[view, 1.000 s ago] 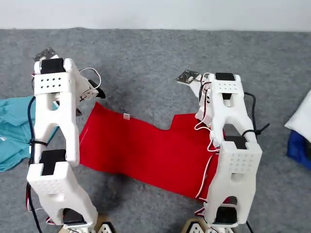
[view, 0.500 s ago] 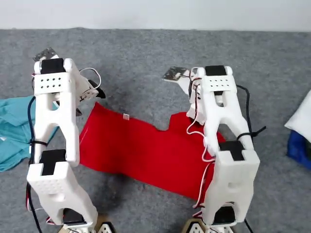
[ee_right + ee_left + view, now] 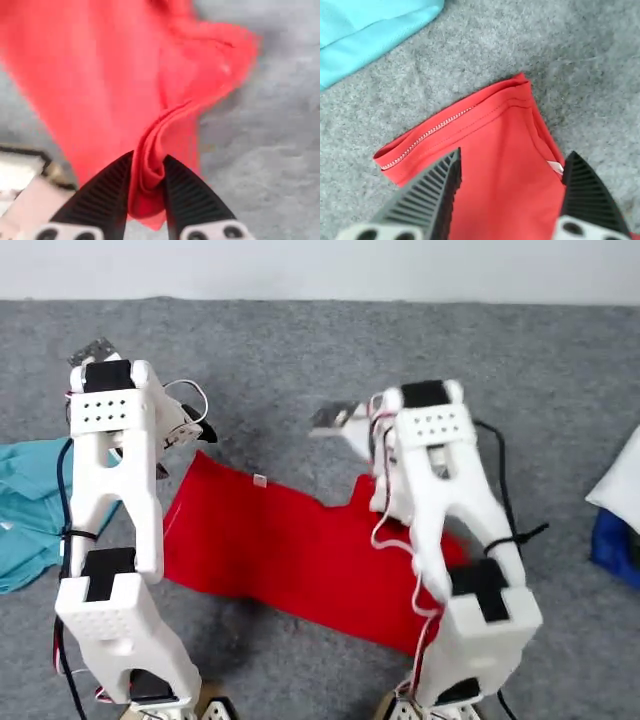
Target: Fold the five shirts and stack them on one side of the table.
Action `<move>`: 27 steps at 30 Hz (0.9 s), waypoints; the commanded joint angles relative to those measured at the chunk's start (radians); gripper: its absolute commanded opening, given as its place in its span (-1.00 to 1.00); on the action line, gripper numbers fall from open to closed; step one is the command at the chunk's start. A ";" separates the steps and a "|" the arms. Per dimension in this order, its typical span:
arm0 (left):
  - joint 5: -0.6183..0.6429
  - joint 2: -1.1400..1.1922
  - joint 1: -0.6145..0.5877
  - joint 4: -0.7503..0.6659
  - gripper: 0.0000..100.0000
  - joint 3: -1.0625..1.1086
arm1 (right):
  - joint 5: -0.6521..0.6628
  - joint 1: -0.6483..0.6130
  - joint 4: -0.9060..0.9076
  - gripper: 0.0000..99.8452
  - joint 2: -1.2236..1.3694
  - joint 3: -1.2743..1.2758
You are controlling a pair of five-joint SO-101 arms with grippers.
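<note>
Right fingers [image 3: 107, 195] farther left, around red shirt [image 3: 280, 550]

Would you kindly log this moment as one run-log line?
left gripper: open above red shirt | right gripper: shut on red shirt | teal shirt: lying apart

The table [image 3: 300, 350] is seen steeply from above by the fixed high camera, set over the near side. Both wrist cameras are aimed down at close range. The red shirt [image 3: 290, 550] is shared by all three views.
</note>
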 commanded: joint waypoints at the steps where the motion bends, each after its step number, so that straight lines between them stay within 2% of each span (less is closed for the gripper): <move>1: -0.008 -0.054 0.006 0.034 -0.39 -0.002 | 0.043 -0.067 0.033 -0.98 -0.182 0.196; 9: -0.009 -0.054 0.006 0.034 -0.39 0.064 | 0.038 -0.093 -0.153 -0.98 -0.481 0.621; 11: -0.009 -0.054 0.006 0.034 -0.39 0.096 | 0.017 -0.091 -0.216 -0.89 -0.506 0.706; 13: -0.009 -0.054 0.006 0.034 -0.39 0.110 | -0.046 -0.091 -0.231 -0.70 -0.513 0.732; 16: -0.009 -0.061 0.006 0.034 -0.39 0.108 | -0.080 -0.102 -0.180 -0.37 -0.522 0.717; 18: -0.009 -0.061 0.006 0.034 -0.39 0.108 | -0.075 -0.133 -0.127 -0.26 -0.522 0.687; 24: -0.011 -0.052 0.006 0.034 -0.39 0.113 | -0.106 -0.168 0.016 -0.25 -0.524 0.457; 27: -0.074 -0.051 0.006 0.034 -0.39 0.113 | -0.141 -0.162 0.047 -0.25 -0.524 0.292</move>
